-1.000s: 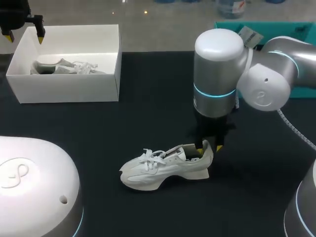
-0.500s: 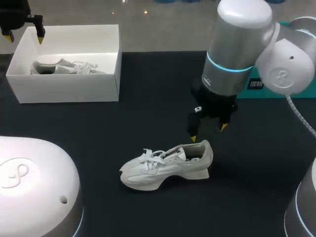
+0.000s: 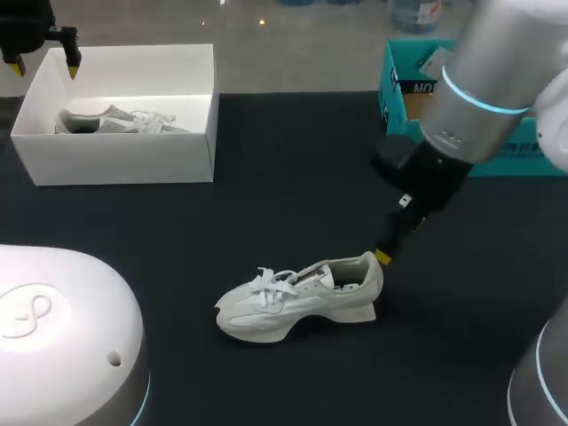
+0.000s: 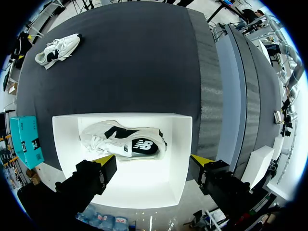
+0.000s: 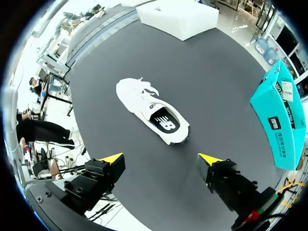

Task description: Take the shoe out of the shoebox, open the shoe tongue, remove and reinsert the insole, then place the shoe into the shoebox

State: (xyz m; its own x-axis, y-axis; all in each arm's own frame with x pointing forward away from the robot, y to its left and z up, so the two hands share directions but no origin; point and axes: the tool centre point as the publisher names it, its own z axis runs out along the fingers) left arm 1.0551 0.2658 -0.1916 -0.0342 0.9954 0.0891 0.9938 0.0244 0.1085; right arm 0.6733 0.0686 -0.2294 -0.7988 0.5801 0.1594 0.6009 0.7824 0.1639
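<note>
A white shoe [image 3: 300, 300] stands on its sole on the dark table, toe to the left; in the right wrist view the shoe [image 5: 155, 114] shows its insole through the opening. My right gripper [image 3: 386, 253] hangs just above and right of the heel, and in its own view the right gripper [image 5: 161, 159] is open with nothing between its fingers. The white shoebox [image 3: 124, 160] stands at the back left with a second shoe [image 3: 115, 120] inside. My left gripper [image 3: 43, 64] hovers open over the box's far left end; below the left gripper [image 4: 153, 161] lies that boxed shoe [image 4: 122, 139].
A teal box [image 3: 444, 98] stands at the table's back right, behind my right arm, and also shows as the teal box [image 5: 281, 115] beside the right gripper. The shoebox [image 5: 178, 19] lies far ahead of that gripper.
My right gripper has let go of the shoe's heel, opened wide, risen and swung back to the right. The shoe stays where it lay. The left arm has not moved.
</note>
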